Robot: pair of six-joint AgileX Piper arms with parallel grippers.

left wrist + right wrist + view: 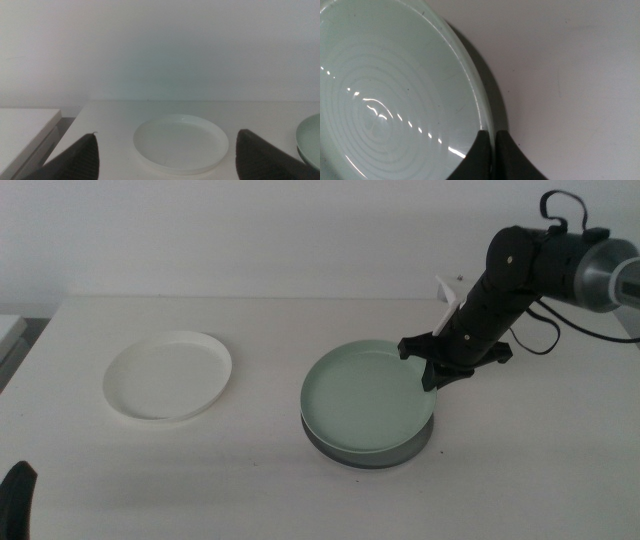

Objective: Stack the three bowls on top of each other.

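Observation:
The pale mint green bowl (pixel 365 395) is held just above the grey bowl (pixel 372 459), whose rim shows only under its near edge, at the table's middle right. My right gripper (pixel 432 375) is shut on the mint bowl's right rim; the right wrist view shows its jaws (pixel 493 134) pinched on that rim (pixel 470 80). The white bowl (pixel 167 374) sits alone at the left and also shows in the left wrist view (pixel 181 142). My left gripper (pixel 167 132) is open and empty, waiting at the bottom left corner (pixel 18 500).
A small white object (pixel 447 293) sticks up from the right arm. A white block (pixel 25 130) sits beyond the table's left edge. A plain wall backs the table.

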